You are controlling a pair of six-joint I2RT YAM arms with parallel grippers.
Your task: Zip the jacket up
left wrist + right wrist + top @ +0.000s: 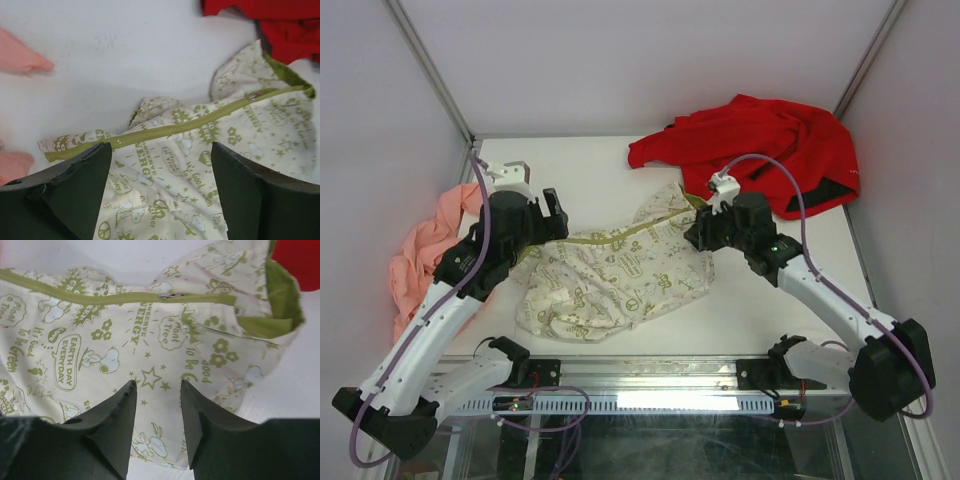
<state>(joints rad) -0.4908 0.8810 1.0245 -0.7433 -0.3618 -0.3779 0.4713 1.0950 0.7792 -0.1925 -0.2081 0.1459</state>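
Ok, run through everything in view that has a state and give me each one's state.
jacket: spread out, rumpled, front up.
zipper: closed along most of its length.
zipper pull: near the hood end, with a short stretch beyond it.
left fingers: open wide, empty, over the jacket.
right fingers: open, empty, over the jacket.
red garment: crumpled, far right.
pink garment: bunched, left edge.

The jacket lies mid-frame on the table. The larger garment sits upper right, behind the jacket and just beside its upper end. The smaller garment lies at the table's left edge. The left pincer is over the jacket's left end, the right pincer over its right.
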